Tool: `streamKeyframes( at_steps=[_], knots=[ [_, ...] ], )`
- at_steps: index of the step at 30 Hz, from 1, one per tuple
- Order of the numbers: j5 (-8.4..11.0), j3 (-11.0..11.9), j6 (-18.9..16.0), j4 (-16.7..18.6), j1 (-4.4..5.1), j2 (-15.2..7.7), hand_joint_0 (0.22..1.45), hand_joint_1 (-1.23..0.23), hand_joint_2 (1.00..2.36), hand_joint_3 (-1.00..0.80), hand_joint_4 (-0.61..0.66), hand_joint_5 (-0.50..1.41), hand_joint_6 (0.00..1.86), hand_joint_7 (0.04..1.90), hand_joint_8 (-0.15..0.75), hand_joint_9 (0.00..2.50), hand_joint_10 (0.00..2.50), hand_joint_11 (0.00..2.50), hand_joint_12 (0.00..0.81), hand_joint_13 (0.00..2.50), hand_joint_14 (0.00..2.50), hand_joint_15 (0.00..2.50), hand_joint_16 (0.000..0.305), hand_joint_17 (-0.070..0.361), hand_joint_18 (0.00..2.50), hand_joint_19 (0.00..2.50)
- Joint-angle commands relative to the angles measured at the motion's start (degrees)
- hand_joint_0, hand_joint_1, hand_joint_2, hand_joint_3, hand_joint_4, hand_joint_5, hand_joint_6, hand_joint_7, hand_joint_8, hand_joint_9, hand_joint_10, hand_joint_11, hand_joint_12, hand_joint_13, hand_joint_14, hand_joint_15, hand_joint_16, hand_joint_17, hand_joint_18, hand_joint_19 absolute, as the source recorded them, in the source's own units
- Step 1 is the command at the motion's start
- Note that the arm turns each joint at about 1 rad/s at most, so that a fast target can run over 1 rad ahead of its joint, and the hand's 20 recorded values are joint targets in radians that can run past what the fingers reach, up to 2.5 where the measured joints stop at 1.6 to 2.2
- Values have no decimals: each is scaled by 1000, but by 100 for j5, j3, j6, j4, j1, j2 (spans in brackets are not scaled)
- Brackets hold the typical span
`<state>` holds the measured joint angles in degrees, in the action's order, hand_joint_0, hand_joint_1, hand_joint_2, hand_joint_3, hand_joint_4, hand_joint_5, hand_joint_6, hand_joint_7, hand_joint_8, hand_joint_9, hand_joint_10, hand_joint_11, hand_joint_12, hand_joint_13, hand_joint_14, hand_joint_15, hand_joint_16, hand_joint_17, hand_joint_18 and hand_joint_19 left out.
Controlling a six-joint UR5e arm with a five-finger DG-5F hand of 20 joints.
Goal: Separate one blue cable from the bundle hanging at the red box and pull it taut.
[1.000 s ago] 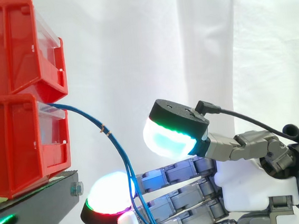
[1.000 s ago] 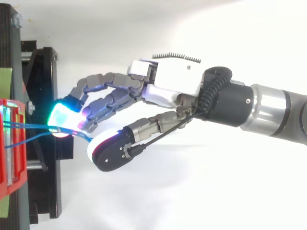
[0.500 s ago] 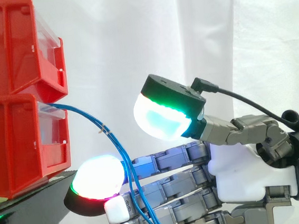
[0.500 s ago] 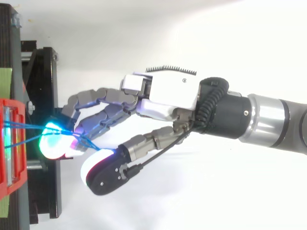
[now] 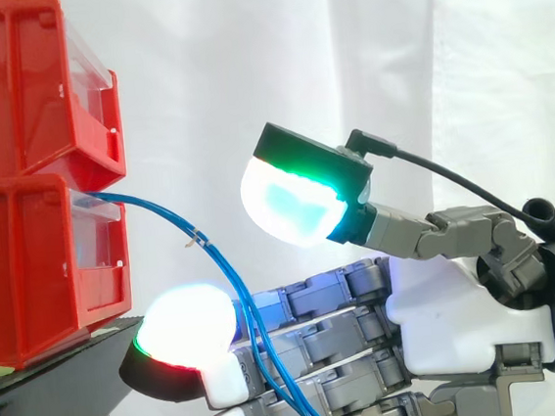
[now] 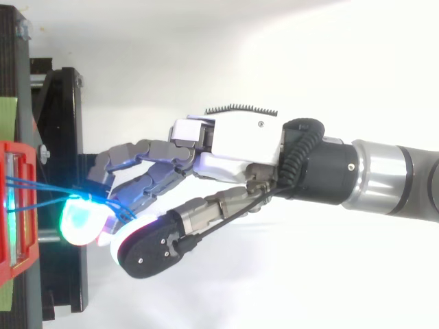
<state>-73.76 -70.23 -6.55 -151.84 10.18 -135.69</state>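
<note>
At the right of the side view, the robot's silver-and-white hand (image 5: 455,319) reaches level toward the work. It is released: the fingers lie nearly straight and stacked, and the thumb, with its green-white pad (image 5: 292,202), is lifted well clear above them. Nothing is pinched.

The thin blue cables (image 5: 216,265) leave the lower red plastic box (image 5: 27,262), arch outward and drop across the near face of the fingers, just beside the glowing white fingertip pad (image 5: 186,325). A small pale tie (image 5: 199,240) binds them where the arch turns down.

Assessment: the cables are light, limp and smooth-jacketed. They are likely to slide off flat pads and spring together again. One strand should be pinched between thumb and fingertip below the tie, where the strands fan apart.

The side view gives the height of the cables' drop and the thumb's clearance. From above, the hand (image 6: 240,137) shows its sideways spread, with strands (image 6: 34,195) running from the box front (image 6: 14,205) over the black metal stand (image 6: 62,137) into the gap beside the fingertips. Whether any strand is threaded between fingers cannot be told.
</note>
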Motion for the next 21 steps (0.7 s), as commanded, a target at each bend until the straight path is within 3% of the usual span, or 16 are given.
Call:
streamKeyframes(
  at_steps=[1, 9, 21],
  knots=[
    [-112, 0, -4, -21, -42, 7, 629, -571, 1004, -448, 221, -149, 502, 1055, 265, 752, 15, 606, 250, 789, 13, 368, 18, 41, 556, 50],
    [-341, 0, -13, -48, -130, 42, 651, -554, 1007, -422, 215, -143, 502, 1099, 267, 762, 15, 608, 249, 798, 13, 366, 18, 40, 561, 51],
    [-376, 0, 13, -417, -227, 253, 662, -604, 1010, -378, 186, -133, 501, 1176, 270, 779, 17, 620, 249, 808, 13, 363, 17, 39, 572, 52]
  ],
)
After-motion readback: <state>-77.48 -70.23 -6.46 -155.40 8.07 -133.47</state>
